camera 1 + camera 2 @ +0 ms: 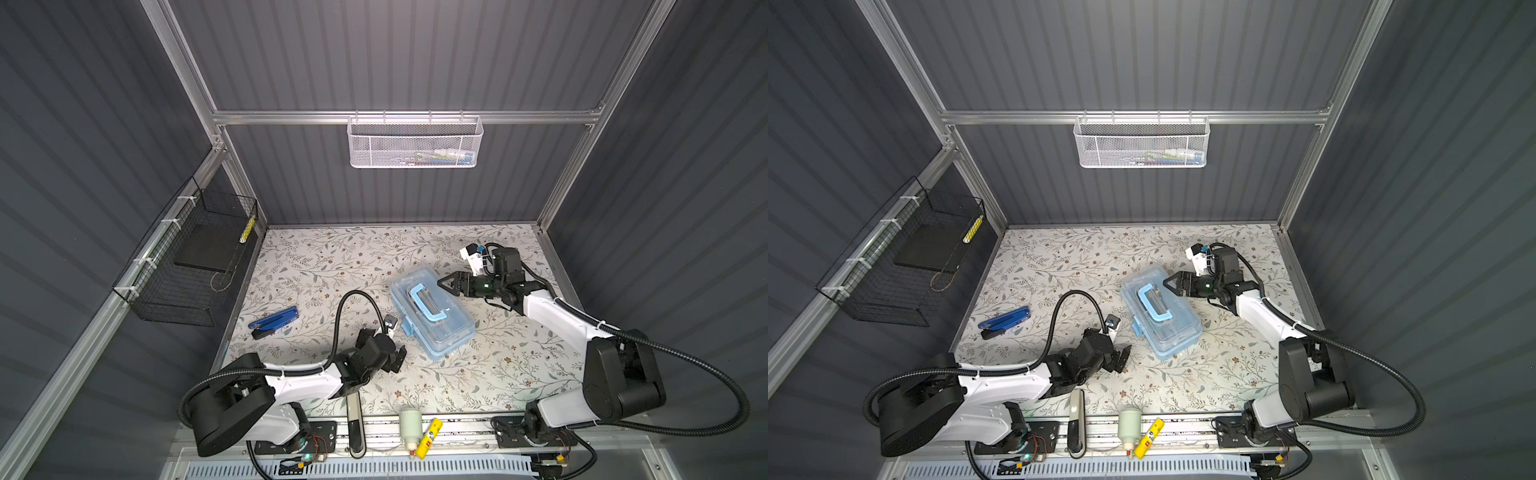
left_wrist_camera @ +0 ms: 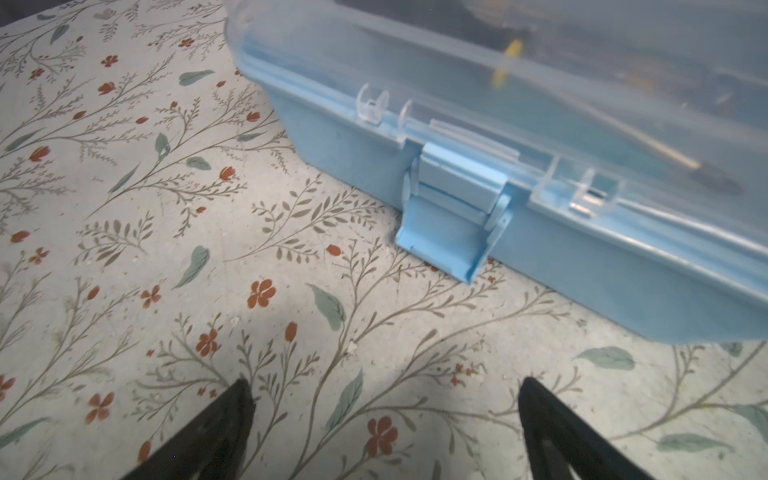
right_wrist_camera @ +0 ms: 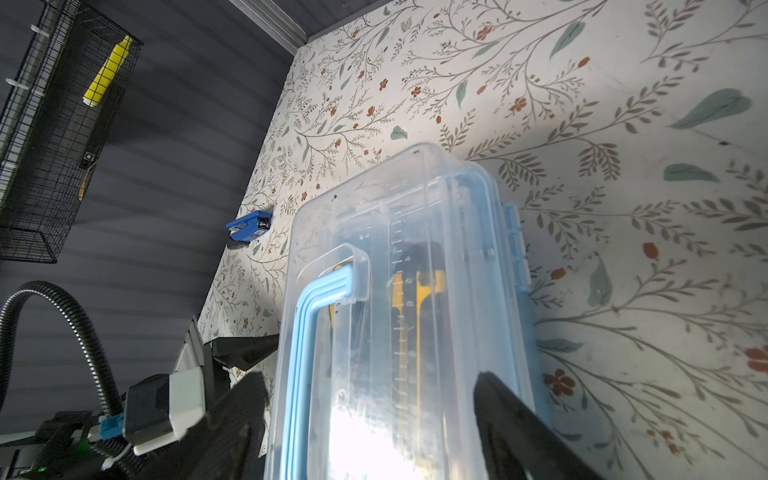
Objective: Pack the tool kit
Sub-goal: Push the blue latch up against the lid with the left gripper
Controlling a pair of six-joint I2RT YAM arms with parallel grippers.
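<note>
Okay, tool kit (image 1: 453, 332): mid-mat, set diagonally, nearer the right arm; clear lid (image 3: 415, 216) down on light-blue base, handle (image 1: 428, 301) folded flat on top.
latch (image 2: 449, 216): on the long side facing the left arm; flap juts out from the wall, tip down by the mat, looks undone.
contents: yellow-and-black tool (image 3: 411, 291) and metal shaft (image 2: 648, 141) with dark tip, seen through the lid, blurry.
left gripper (image 2: 384, 382): jaws wide, empty, low over floral mat (image 1: 316, 266), just short of the latch, not touching.
right gripper (image 3: 368, 376): jaws spread over the kit's far end, one finger toward each long edge; probably resting on the lid, contact hard to judge.
blue-handled tool (image 1: 274, 322): loose on the mat, left of the kit, well apart.
white mesh basket (image 1: 415, 141): hung on back rail.
black wire basket (image 1: 187, 266): on left wall, yellow item (image 3: 108, 70) inside.
</note>
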